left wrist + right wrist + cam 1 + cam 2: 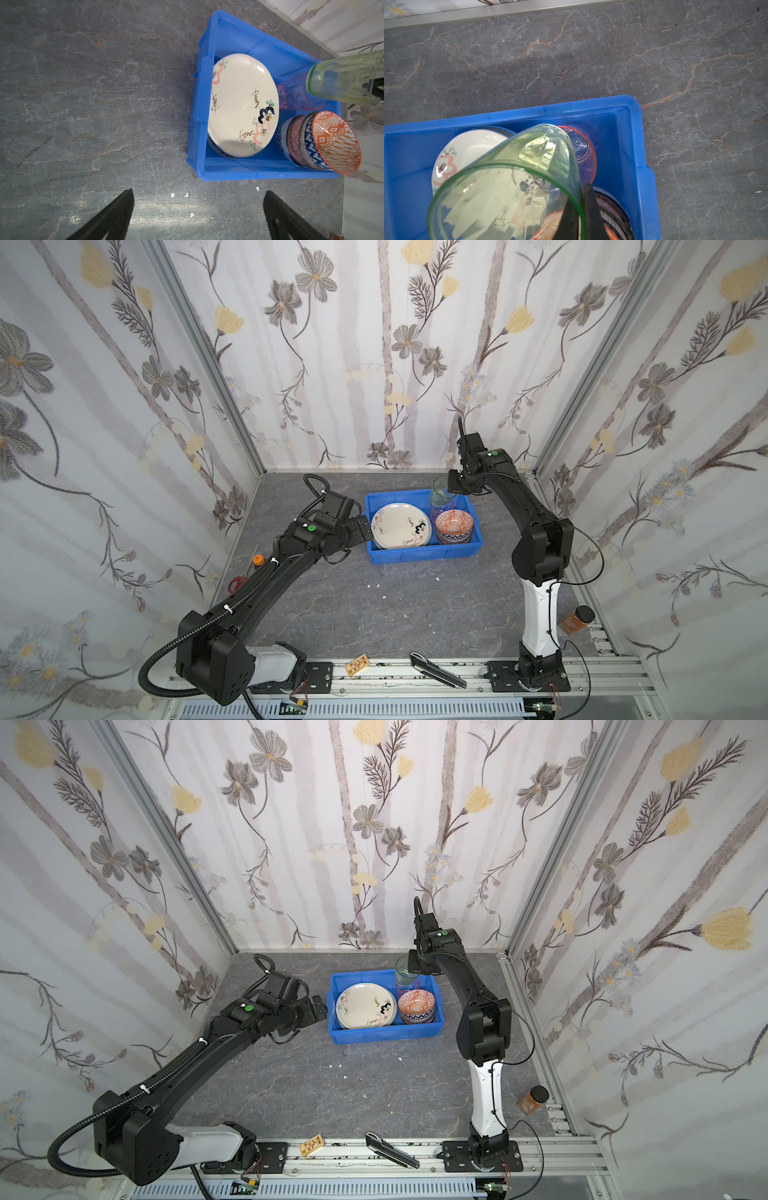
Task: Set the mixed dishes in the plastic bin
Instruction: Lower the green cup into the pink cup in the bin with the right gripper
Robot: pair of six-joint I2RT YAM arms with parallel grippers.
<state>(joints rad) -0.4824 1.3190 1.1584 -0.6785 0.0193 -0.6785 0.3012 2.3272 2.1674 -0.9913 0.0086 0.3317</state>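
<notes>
Starting left, scissors (237, 583) and an orange-capped bottle (258, 561) sit on the surface (332, 614) beside the left arm (257, 593), shown in a top view only. The left fingers (116, 216) hang spread and empty just beside the bin (415, 558). Inside, plates (400, 526) are stacked left, bowls (454, 526) right. Wrist views show plainly the pink tumbler (295, 97) in the far right corner, under the tilted green tumbler (508, 187) whose rim the right fingers (591, 207) pinch. A brown jar (573, 621) sits far right.

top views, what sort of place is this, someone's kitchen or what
Most likely a robot test booth dressed to look homely, not a real kitchen: flowered wallpaper panels sit in bare aluminium framing, a left arm and right arm are mounted on a metal rail, and dishes sit in a blue bin.
</notes>
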